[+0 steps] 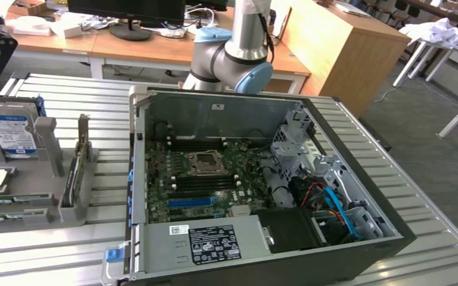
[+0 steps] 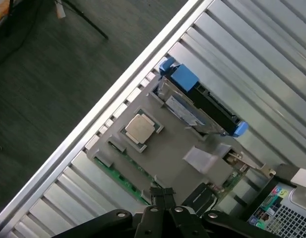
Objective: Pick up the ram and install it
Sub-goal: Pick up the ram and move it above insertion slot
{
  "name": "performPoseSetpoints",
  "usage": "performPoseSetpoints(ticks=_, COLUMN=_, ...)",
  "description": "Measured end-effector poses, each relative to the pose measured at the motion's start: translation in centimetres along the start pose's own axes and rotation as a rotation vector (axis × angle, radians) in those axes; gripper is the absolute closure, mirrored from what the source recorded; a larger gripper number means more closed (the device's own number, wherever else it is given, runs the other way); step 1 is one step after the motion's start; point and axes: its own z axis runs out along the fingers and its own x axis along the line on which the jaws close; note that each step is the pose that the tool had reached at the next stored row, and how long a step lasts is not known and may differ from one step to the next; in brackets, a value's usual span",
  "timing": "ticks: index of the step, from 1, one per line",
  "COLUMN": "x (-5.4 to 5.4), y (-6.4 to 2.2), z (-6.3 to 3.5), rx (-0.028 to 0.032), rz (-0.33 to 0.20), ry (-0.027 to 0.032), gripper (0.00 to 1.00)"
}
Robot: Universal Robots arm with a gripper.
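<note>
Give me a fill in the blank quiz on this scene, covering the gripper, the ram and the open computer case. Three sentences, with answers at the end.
1. The gripper hangs above the gray holder with its jaws ___.
2. The ram, a long thin ___ board, lies in that holder.
3. The computer case lies on the slatted table with its motherboard facing ___.

Missing words: shut; green; up.
</note>
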Motion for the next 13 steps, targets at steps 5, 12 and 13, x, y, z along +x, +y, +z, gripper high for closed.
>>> performPoseSetpoints(ticks=5, x=0.0, y=0.0, z=0.0, rx=-0.0021, rz=-0.093, ry=0.0039, gripper=0.89)
performPoseSetpoints(ticks=12, x=0.0, y=0.0, z=0.0, rx=-0.005, rz=-0.218, ry=0.0092, gripper=0.89)
performPoseSetpoints(ticks=13, x=0.0, y=0.0, z=0.0, rx=-0.0054, rz=-0.237, ry=0.01, gripper=0.89)
